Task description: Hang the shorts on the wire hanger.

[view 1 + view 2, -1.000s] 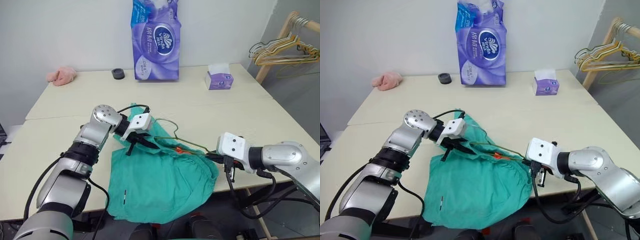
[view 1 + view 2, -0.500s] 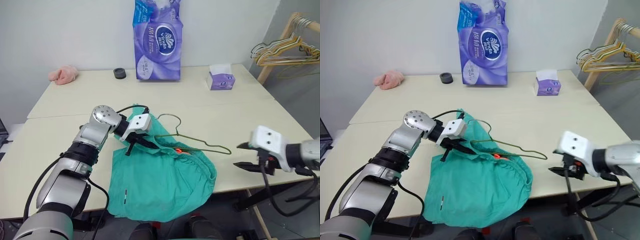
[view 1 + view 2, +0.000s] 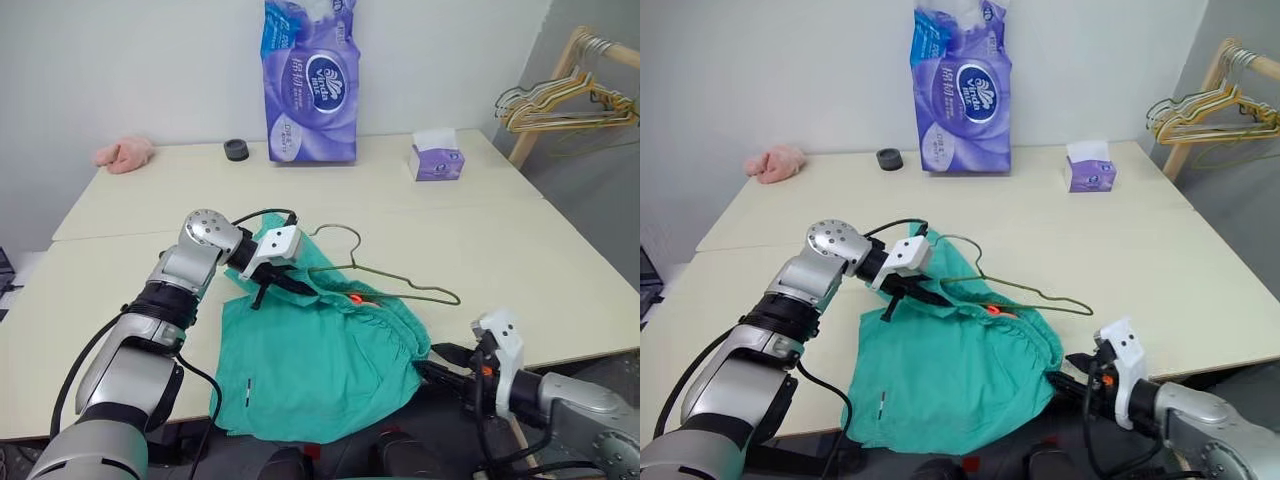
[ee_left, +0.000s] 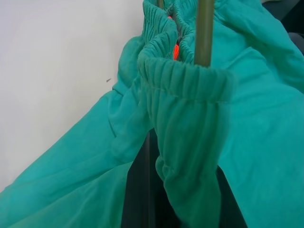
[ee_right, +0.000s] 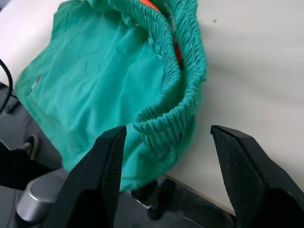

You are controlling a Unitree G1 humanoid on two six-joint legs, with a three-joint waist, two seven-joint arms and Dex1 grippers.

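Note:
The teal shorts [image 3: 320, 365] lie on the table's near part, their lower half draped over the front edge. My left gripper [image 3: 283, 287] is shut on the gathered waistband [image 4: 190, 80] at its left end. The wire hanger [image 3: 400, 281] lies with its hook [image 3: 343, 237] behind the shorts. Its left part runs into the waistband, and its right end rests bare on the table. My right gripper [image 3: 432, 359] is open at the front edge by the shorts' right corner. In the right wrist view the waistband [image 5: 183, 102] sits just ahead of the open fingers [image 5: 102, 166].
A tall purple tissue pack [image 3: 310, 80], a small tissue box [image 3: 436, 160], a black round object [image 3: 236, 149] and a pink cloth [image 3: 124, 153] stand along the far side of the table [image 3: 560, 260]. A wooden rack with bunched hangers [image 3: 560, 100] is at the far right.
My right gripper opened and let go at the hanger's right end, swung out to the right, then dropped to the table's front edge. The hanger's right end now lies bare. The left gripper stayed put.

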